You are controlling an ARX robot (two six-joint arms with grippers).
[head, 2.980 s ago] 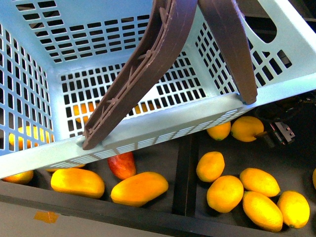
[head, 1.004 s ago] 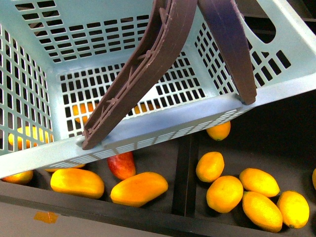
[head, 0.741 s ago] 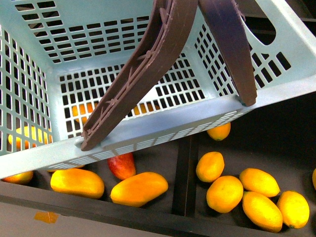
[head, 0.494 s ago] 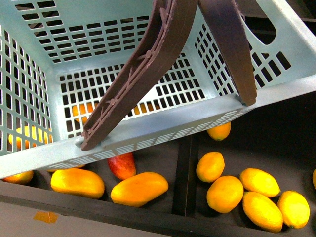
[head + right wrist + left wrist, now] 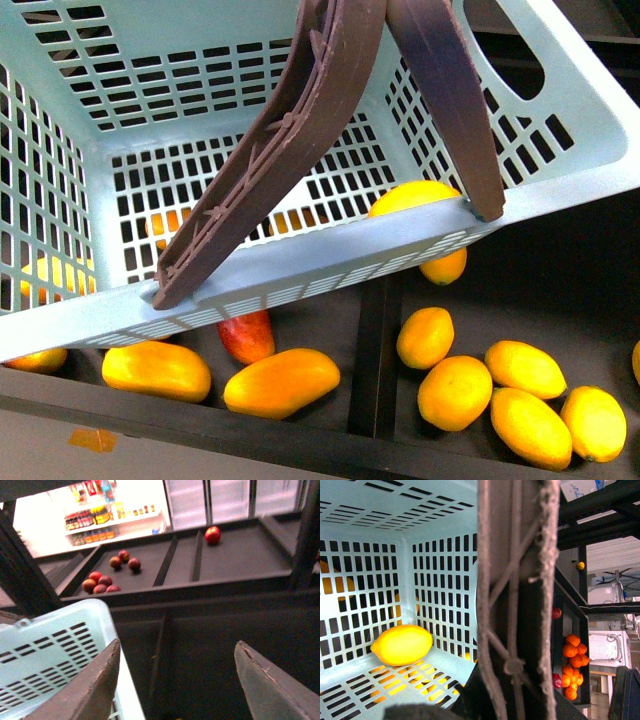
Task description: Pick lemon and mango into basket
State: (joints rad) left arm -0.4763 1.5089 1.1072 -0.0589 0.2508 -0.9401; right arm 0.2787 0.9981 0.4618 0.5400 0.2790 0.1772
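Observation:
The light turquoise basket (image 5: 300,262) hangs tilted across the top of the front view, with its brown handles (image 5: 270,150) raised. My left gripper (image 5: 512,695) is shut on a handle (image 5: 515,580), which fills the middle of the left wrist view. One lemon (image 5: 412,193) lies inside the basket by its near right corner, and it shows as a lemon (image 5: 401,644) on the slotted floor. Two yellow-orange mangoes (image 5: 282,381) (image 5: 157,368) lie on the shelf below the basket. My right gripper (image 5: 177,680) is open and holds nothing, beside the basket's rim (image 5: 50,650).
A dark red mango (image 5: 247,335) lies between the yellow ones. Several more lemons (image 5: 455,392) fill the right compartment, split off by a black divider (image 5: 368,360). Dark shelves with red fruit (image 5: 212,534) stand beyond the right gripper. Oranges (image 5: 572,667) sit on a side shelf.
A lemon now lies in the basket's near right corner, and the one at the back of the right compartment is gone. The right gripper left the front view. The basket shifted slightly.

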